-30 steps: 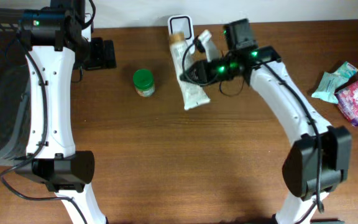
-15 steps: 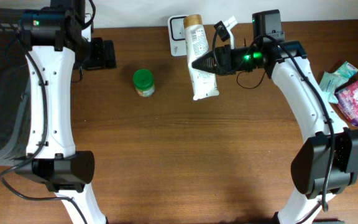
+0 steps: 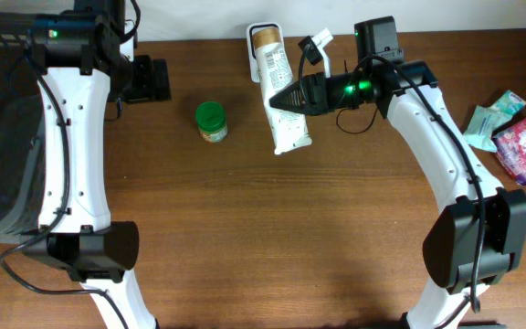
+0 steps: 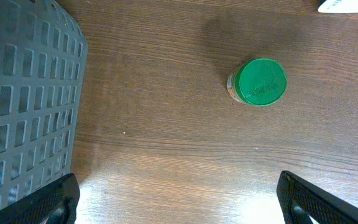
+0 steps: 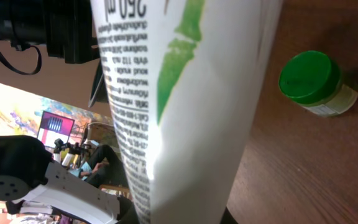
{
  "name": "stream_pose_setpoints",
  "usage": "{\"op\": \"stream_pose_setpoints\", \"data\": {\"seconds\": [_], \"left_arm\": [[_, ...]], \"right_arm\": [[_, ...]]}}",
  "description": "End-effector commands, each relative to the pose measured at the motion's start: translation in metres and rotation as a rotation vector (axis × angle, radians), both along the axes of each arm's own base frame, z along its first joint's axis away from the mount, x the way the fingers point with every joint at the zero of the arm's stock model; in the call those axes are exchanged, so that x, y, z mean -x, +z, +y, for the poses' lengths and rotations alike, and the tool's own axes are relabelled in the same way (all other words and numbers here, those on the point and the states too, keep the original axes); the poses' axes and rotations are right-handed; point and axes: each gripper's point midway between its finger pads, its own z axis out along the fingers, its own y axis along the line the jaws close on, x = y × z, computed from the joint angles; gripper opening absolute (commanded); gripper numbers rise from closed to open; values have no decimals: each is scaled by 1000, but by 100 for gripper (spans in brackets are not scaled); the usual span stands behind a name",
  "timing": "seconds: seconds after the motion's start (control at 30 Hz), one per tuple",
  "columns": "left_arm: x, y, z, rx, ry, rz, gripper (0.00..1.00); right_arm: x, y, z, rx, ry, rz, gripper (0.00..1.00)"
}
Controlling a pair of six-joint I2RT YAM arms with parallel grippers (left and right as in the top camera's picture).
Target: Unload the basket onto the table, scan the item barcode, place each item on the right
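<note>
- The right gripper (image 3: pixel 289 97) was clamped on the white tube (image 3: pixel 281 100), gripping it around the lower half of its body. I counted the pickup as done.
- The tube hung clear of the table (image 3: pixel 263 228). From overhead, its brown-capped end lay across the white scanner (image 3: pixel 261 35) at the back edge and its crimped end pointed toward me.
- In the right wrist view the printed side filled the frame with small text and a green leaf mark. I could not find a barcode there, and I could not tell which face was turned to the scanner window.
- I judged the scan to be in progress and unconfirmed, since nothing in view signalled a read.
- As I saw it, what remained was to get the code onto the window and then set the tube down.
- The left gripper (image 4: pixel 180 202) was spread wide and held nothing. It hovered between the basket (image 4: pixel 23 93) and the green-lidded jar (image 4: pixel 261 82).
- The packets (image 3: pixel 519 137) lay at the far right, well apart from the action.
</note>
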Motion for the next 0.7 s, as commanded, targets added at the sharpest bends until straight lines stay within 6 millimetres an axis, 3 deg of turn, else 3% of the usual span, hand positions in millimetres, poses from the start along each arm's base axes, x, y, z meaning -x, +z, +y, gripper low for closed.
{"op": "stream_pose_setpoints", "data": {"seconds": [0.0, 0.67], "left_arm": [[0, -1, 0, -2, 9, 4, 99], [0, -1, 0, -1, 9, 3, 99]], "right_arm": [[5, 26, 0, -39, 25, -75, 4], [4, 22, 0, -20, 12, -73, 4]]}}
